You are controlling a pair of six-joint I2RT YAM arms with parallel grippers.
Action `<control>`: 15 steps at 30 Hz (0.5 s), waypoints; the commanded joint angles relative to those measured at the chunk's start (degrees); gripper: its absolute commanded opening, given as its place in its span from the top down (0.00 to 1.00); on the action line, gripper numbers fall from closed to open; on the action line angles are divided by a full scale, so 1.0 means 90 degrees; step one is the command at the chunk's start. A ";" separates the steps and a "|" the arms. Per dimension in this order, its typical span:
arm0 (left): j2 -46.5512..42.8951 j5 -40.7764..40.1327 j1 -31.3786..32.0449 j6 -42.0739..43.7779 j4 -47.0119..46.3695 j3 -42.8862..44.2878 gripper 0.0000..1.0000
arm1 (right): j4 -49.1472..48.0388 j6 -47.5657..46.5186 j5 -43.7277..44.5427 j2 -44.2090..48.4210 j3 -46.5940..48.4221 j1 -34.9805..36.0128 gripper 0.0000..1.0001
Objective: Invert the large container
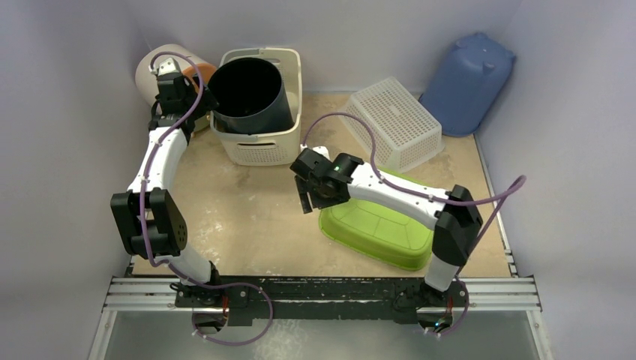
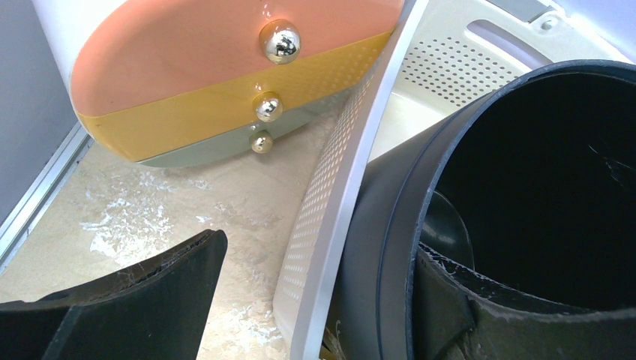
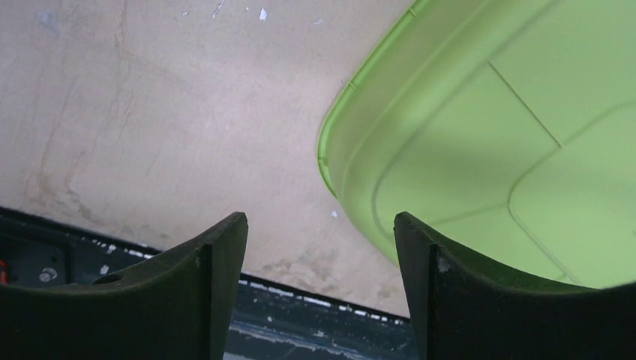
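The left gripper [image 1: 201, 101] is spread wide at the far-left corner of the table [image 1: 247, 217], straddling two walls at once. In the left wrist view its outer finger [image 2: 150, 292] hangs over bare table, apart from the cream basket [image 1: 259, 146]. Its inner finger [image 2: 465, 307] sits inside the black bucket [image 1: 251, 90], against the inner wall just under the rim. The basket wall and the bucket rim both lie between the fingers, and they are not squeezed.

The bucket stands in the basket near the far edge. It is tilted, with its open mouth facing up and toward the camera. Just to the left, in the corner, is a round peach-and-yellow drum [image 2: 210, 67] with three shiny knobs.

The left arm rises from its base, bends at the elbow by the left edge, and reaches forward to the bucket.

The right gripper [image 1: 306, 202] is also spread and holds nothing. It hangs above the table's middle, fingers pointing down, just beside the left corner of the green tub [image 1: 375, 229]. The right arm stretches leftward from its base across that tub, which sits bottom up by the near-right corner.

A white mesh basket [image 1: 395, 120] lies bottom up toward the far right. A blue tub [image 1: 466, 79] leans in the far-right corner.
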State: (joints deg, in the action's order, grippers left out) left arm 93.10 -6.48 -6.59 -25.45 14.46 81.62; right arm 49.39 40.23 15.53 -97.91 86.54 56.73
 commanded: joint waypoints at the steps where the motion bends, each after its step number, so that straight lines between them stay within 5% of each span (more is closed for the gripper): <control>1: -0.0088 -0.0307 -0.0242 0.0082 0.0040 0.0099 0.20 | -0.0587 -0.0532 -0.0207 -0.0387 0.0279 -0.0111 0.25; 15: 0.0068 -0.0299 -0.0340 0.0161 0.0035 0.0135 0.19 | -0.1505 -0.1134 -0.1201 -0.1231 0.0475 -0.0188 0.26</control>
State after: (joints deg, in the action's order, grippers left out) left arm 93.12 -6.04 -6.85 -25.43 14.48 81.62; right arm 36.45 30.65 6.85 -109.91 91.07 55.31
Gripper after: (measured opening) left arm 0.806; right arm 0.740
